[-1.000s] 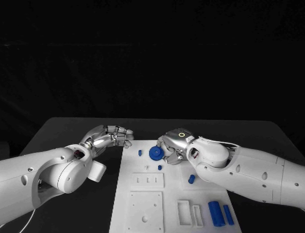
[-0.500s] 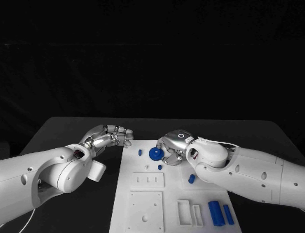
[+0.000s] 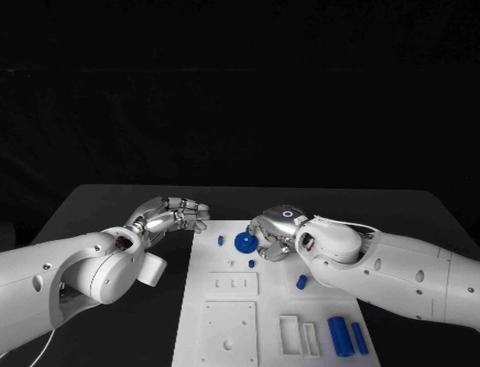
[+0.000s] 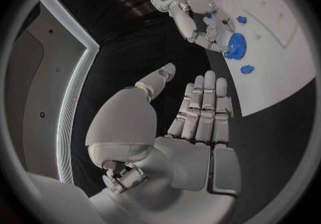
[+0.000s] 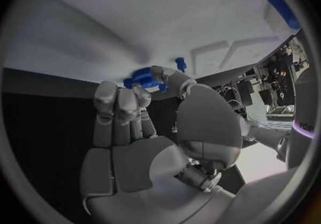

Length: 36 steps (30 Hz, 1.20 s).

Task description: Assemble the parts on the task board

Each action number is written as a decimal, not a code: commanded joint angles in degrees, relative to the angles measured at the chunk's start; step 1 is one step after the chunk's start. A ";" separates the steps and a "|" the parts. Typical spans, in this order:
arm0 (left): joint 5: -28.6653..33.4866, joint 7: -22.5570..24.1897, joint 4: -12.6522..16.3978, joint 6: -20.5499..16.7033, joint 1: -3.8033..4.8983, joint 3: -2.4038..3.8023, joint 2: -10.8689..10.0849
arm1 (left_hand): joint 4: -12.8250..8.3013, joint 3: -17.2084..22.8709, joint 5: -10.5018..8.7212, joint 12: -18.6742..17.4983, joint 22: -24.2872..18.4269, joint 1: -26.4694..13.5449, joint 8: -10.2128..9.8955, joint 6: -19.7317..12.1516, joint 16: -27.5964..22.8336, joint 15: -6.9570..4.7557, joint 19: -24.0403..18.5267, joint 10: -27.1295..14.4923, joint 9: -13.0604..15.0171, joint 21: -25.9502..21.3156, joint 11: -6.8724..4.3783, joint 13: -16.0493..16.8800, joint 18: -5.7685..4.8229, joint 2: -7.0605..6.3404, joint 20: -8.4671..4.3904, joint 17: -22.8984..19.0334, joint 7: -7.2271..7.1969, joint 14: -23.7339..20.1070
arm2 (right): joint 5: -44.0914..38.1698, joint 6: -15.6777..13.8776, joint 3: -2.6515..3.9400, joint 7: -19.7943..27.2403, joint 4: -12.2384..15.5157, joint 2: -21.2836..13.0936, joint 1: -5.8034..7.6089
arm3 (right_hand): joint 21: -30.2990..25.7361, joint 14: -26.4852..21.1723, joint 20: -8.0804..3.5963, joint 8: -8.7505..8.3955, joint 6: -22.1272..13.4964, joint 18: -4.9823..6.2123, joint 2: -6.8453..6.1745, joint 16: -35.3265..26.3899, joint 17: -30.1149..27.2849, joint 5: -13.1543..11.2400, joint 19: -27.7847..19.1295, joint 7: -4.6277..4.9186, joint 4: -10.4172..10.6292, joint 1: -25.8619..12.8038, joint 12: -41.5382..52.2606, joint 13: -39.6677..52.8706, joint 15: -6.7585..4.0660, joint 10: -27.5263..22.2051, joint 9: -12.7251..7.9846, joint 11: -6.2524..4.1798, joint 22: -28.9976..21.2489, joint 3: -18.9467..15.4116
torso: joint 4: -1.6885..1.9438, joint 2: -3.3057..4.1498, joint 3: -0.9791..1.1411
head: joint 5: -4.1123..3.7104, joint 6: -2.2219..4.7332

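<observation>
The white task board lies lengthwise in the middle of the table. A blue gear sits near its far end. My right hand is curled over the gear's right side, with fingertips and thumb beside its rim. The left wrist view shows the thumb clear of the gear. My left hand hovers off the board's far left corner; its fingers are stretched out and hold nothing.
Two small blue pegs stand near the gear. A short blue piece lies mid-board. A blue cylinder and a blue bar lie at the near right, beside white recessed slots.
My right hand has shifted slightly right and toward me, still beside the gear, which stays in place. The left hand has not moved.
</observation>
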 commanded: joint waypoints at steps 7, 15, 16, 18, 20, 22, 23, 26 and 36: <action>-0.14 0.45 -0.35 -0.28 0.08 0.06 -0.21 | 0.36 0.12 0.05 -0.26 1.14 -0.61 -0.34 -0.19 -0.27 0.33 -0.60 0.06 0.08 0.05 0.38 -0.06 0.62 -0.07 0.01 0.07 0.66 -0.10 | 3.03 -2.29 0.46 1.07 2.26 -2.71 -0.19 | 0.12 0.11 -0.04 0.72 0.33 2.48 -0.12 -0.21 0.12 -1.31 0.32 0.93 0.33 -0.40 -0.02 0.09 0.85 0.29 0.11 0.77 0.92 -0.24 | -0.17 -0.06 0.09 | -0.08 0.25; -0.15 0.54 -0.58 -0.23 0.08 0.06 -0.12 | 0.34 0.14 0.05 -0.25 1.15 -0.57 -0.34 -0.18 -0.29 0.33 -0.63 0.06 0.10 0.06 0.38 -0.07 0.62 -0.10 0.01 0.08 0.65 -0.10 | 7.75 -10.76 2.29 4.03 3.33 -5.17 -0.19 | 0.11 0.13 -0.17 0.57 -0.18 2.48 -0.46 -0.25 0.17 -4.17 0.42 0.98 0.46 -0.58 -0.02 0.10 0.86 0.35 0.07 0.81 0.87 -0.84 | -0.17 -0.09 0.16 | -0.33 0.76; -0.15 0.55 -0.61 -0.21 0.08 0.06 -0.13 | 0.34 0.15 0.05 -0.25 1.15 -0.57 -0.34 -0.18 -0.29 0.33 -0.63 0.06 0.10 0.06 0.37 -0.07 0.62 -0.10 0.01 0.08 0.65 -0.10 | 8.25 -10.88 2.49 4.26 3.63 -5.67 -0.18 | 0.10 0.12 -0.19 0.59 -0.18 2.48 -0.47 -0.26 0.17 -4.34 0.43 1.01 0.47 -0.58 -0.02 0.10 0.86 0.36 0.08 0.82 0.87 -0.88 | -0.18 -0.11 0.17 | -0.37 0.82; -0.15 0.60 -0.69 -0.18 0.08 0.06 -0.13 | 0.34 0.15 0.05 -0.25 1.15 -0.56 -0.34 -0.17 -0.29 0.33 -0.64 0.07 0.11 0.06 0.37 -0.07 0.62 -0.09 0.01 0.09 0.65 -0.10 | 10.36 -10.50 2.87 4.65 4.19 -6.68 -0.11 | 0.10 0.12 -0.22 0.64 -0.12 2.48 -0.51 -0.28 0.17 -4.58 0.43 1.11 0.42 -0.59 -0.01 0.10 0.91 0.37 0.10 0.90 0.86 -1.05 | -0.22 -0.14 0.18 | -0.38 0.91; -0.15 0.65 -0.81 -0.10 0.08 0.06 -0.12 | 0.33 0.16 0.05 -0.25 1.15 -0.55 -0.34 -0.16 -0.30 0.33 -0.64 0.07 0.12 0.06 0.37 -0.07 0.62 -0.09 0.01 0.09 0.65 -0.10 | 11.39 -9.38 3.29 5.07 4.64 -7.87 0.02 | 0.10 0.12 -0.28 0.76 0.05 2.48 -0.52 -0.29 0.19 -5.09 0.44 1.20 0.28 -0.58 0.01 0.11 1.00 0.40 0.17 0.99 0.86 -1.39 | -0.18 -0.11 0.12 | -0.50 1.02; -0.15 0.75 -0.92 0.00 0.08 0.06 -0.16 | 0.33 0.16 0.05 -0.24 1.15 -0.55 -0.33 -0.15 -0.30 0.33 -0.65 0.07 0.12 0.06 0.36 -0.07 0.62 -0.09 0.01 0.10 0.64 -0.10 | 13.47 -8.21 3.65 5.82 4.86 -9.28 0.13 | 0.07 0.11 -0.34 0.93 0.33 2.48 -0.45 -0.30 0.20 -5.65 0.42 1.38 0.06 -0.48 0.02 0.12 1.14 0.39 0.25 1.16 0.86 -1.70 | -0.26 -0.16 0.15 | -0.59 1.10; -0.15 0.80 -0.98 0.01 0.08 0.06 -0.17 | 0.33 0.17 0.05 -0.24 1.15 -0.55 -0.33 -0.14 -0.30 0.33 -0.65 0.08 0.13 0.06 0.36 -0.07 0.61 -0.09 0.01 0.10 0.64 -0.10 | 15.33 -7.06 3.76 6.55 4.79 -9.98 0.22 | 0.04 0.10 -0.35 1.01 0.45 2.48 -0.44 -0.32 0.20 -6.30 0.37 1.44 -0.06 -0.44 0.01 0.13 1.22 0.35 0.28 1.24 0.85 -1.91 | -0.27 -0.15 0.16 | -0.59 1.14; -0.15 0.95 -1.08 0.13 0.08 0.06 -0.31 | 0.33 0.19 0.03 -0.21 1.16 -0.53 -0.28 -0.02 -0.31 0.33 -0.68 0.12 0.19 0.08 0.34 -0.06 0.61 -0.06 0.02 0.12 0.59 -0.09 | 19.71 -5.12 3.81 8.40 4.20 -11.86 0.36 | -0.17 0.01 -0.39 1.21 0.83 2.48 -0.34 -0.49 0.18 -8.93 0.16 1.81 -0.51 0.15 -0.06 0.14 1.52 0.12 0.37 1.57 0.80 -2.38 | -0.33 -0.14 0.20 | -0.69 1.23; -0.17 1.23 -1.20 0.59 0.08 0.06 -0.22 | 0.30 0.19 -0.09 0.15 1.19 -0.53 -0.09 0.45 -0.35 0.31 -0.75 0.89 0.42 0.16 0.19 0.11 0.59 -0.01 0.00 0.25 0.36 0.02 | 28.40 -0.91 3.80 15.63 1.61 -17.43 0.37 | -0.49 -0.53 -0.26 1.26 1.16 2.48 1.01 -0.80 0.31 -10.15 -0.83 2.70 -3.36 1.23 -0.02 0.33 2.33 -0.90 0.43 2.42 0.95 -6.15 | -0.85 -0.13 0.57 | -1.83 1.64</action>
